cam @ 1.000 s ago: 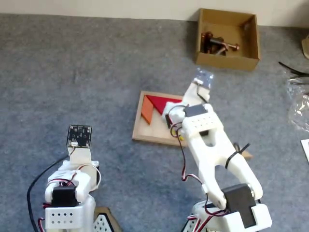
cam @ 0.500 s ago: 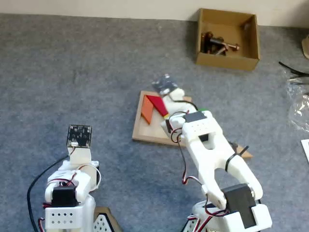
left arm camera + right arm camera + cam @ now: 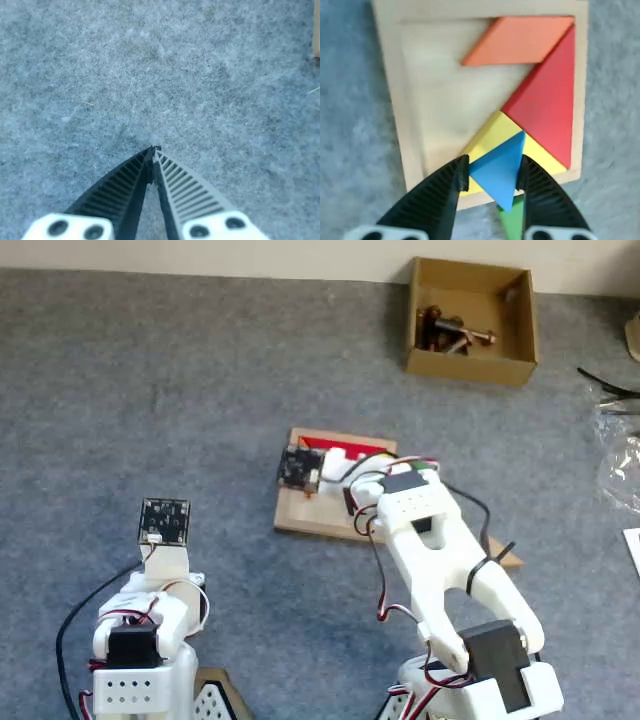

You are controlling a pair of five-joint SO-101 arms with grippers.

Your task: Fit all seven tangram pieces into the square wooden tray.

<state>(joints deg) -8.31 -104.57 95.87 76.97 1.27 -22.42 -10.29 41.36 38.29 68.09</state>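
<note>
- The right gripper is clamped on a small blue triangle, one black finger pressed against each side.
- The triangle's long axis runs along the fingers. One sharp tip points forward past the fingertips, and the other points back toward the wrist.
- The held piece hangs over the near edge of the square wooden tray, above a yellow piece.
- Just ahead of the fingertips lies a large red triangle, its long side against a tray wall.
- Farther ahead, an orange parallelogram lies crosswise to the fingers along the far wall.
- A green piece shows between the fingers, nearer the wrist. I cannot tell whether it lies inside the tray.
- The left gripper is closed with nothing in it, tips touching, above bare grey carpet, well apart from the tray.
- A cardboard box sits beyond the tray.
</note>
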